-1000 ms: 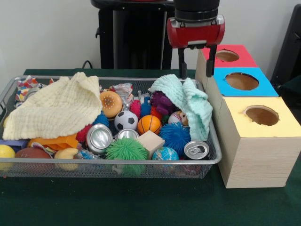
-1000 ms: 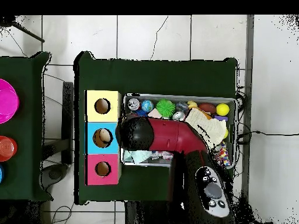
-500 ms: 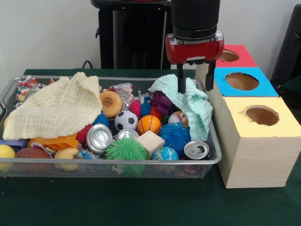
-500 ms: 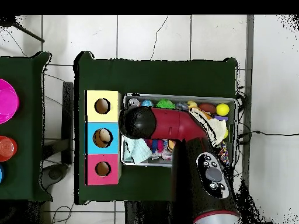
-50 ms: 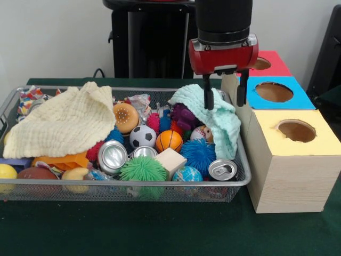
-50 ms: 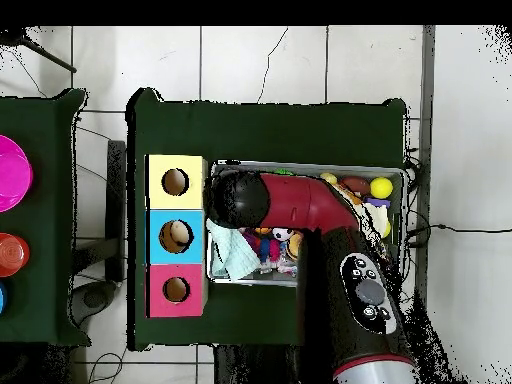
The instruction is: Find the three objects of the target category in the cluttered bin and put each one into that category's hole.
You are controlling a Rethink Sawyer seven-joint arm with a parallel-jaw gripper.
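The arm hung straight down over the bin's [image 5: 242, 178] box-side end, its gripper [image 5: 224, 95] with jaws spread and holding nothing. One fingertip [image 5: 209, 104] hung clear of the mint cloth [image 5: 218, 118]; the other hung beside the blue box [image 5: 274, 92]. The balls [image 5: 169, 141] and cans [image 5: 222, 169] lay packed under it, with little open room. The yellow box [image 5: 296, 131] stood just beside the bin's rim.
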